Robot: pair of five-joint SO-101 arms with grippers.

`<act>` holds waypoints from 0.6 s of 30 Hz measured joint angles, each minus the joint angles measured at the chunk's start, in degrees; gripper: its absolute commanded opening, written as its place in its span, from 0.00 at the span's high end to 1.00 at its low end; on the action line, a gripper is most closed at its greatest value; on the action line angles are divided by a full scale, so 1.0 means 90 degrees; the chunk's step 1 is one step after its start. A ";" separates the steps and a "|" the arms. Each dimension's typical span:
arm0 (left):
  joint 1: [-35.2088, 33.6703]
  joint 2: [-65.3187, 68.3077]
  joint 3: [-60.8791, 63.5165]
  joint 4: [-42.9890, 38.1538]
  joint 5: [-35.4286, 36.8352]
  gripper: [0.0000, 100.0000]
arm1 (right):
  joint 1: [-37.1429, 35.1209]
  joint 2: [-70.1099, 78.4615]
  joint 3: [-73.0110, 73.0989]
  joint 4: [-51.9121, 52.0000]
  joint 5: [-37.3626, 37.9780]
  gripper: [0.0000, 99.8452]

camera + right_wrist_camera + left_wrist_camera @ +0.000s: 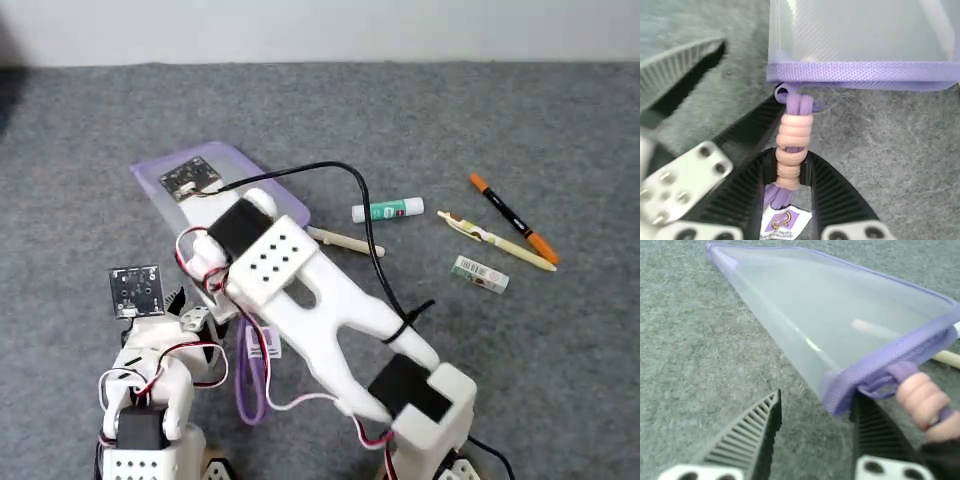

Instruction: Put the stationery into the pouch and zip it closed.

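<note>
The translucent purple pouch lies flat on the grey carpet. My right gripper is shut on the pink coiled zipper pull at the pouch's purple edge. My left gripper stands open, its jaws on either side of the pouch corner beside the pull. A cream pen lies at the pouch's right edge and shows through its wall; I cannot tell if its end is inside. A glue stick, orange pen, yellow pen and eraser lie to the right.
A purple strap with a small tag trails from the pull toward the arm bases. The right arm's white body stretches diagonally over the carpet, and its black cable arcs above the pouch. A pale wall borders the far edge.
</note>
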 measured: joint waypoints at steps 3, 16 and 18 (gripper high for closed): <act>0.0020 0.0000 0.0000 -0.0098 0.0000 0.87 | -0.0068 -0.0137 0.0000 0.0010 0.0000 0.99; 0.0029 0.0000 -0.0010 -0.0430 -0.0195 0.93 | -0.0078 -0.0303 0.0127 0.0010 0.0000 0.99; 0.0010 0.0000 -0.0010 -0.0440 -0.0322 0.93 | -0.0078 -0.0391 0.0147 0.0010 0.0000 0.99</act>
